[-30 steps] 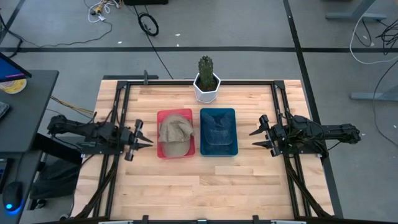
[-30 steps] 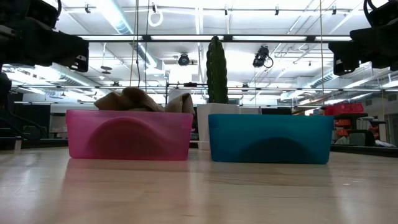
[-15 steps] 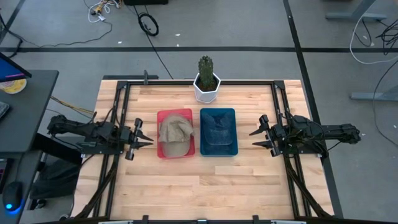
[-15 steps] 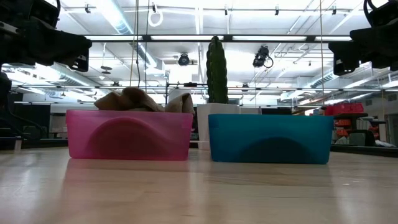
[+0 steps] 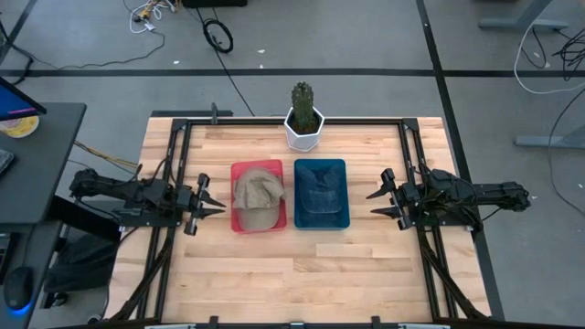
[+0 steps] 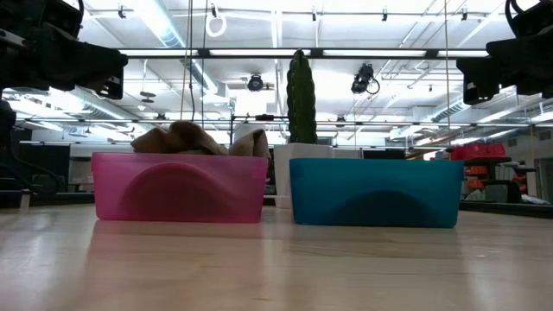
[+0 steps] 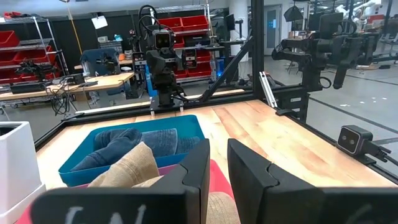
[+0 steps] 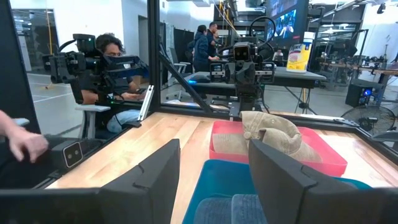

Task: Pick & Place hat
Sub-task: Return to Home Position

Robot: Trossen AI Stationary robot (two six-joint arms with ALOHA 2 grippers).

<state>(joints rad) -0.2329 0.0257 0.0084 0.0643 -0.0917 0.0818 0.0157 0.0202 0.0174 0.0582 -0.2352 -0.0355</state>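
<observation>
Bins sit side by side at the middle of the wooden table (image 5: 302, 274), touching or nearly so: we see the pink bin (image 5: 236, 222) on the left arm's side and the blue bin (image 5: 298, 196) on the right arm's side. The brown cap (image 5: 259, 199) lies inside the pink bin, heaped high enough that in the low view it shows above the rim. The blue bin holds a blue denim cap (image 5: 321, 194). Behind the two bins, at the table's far edge, a cactus in a white pot (image 5: 303, 117) stands upright. The left hand (image 5: 208, 206) hangs off the table's surface, just beside the pink bin, its fingers parted by only a narrow gap and gripping nothing. The right hand (image 5: 377, 203) hovers near the blue bin on the opposite side, fingers spread wider and likewise empty. Beyond the table, in the right wrist view, we see a seated person (image 8: 115, 68).
</observation>
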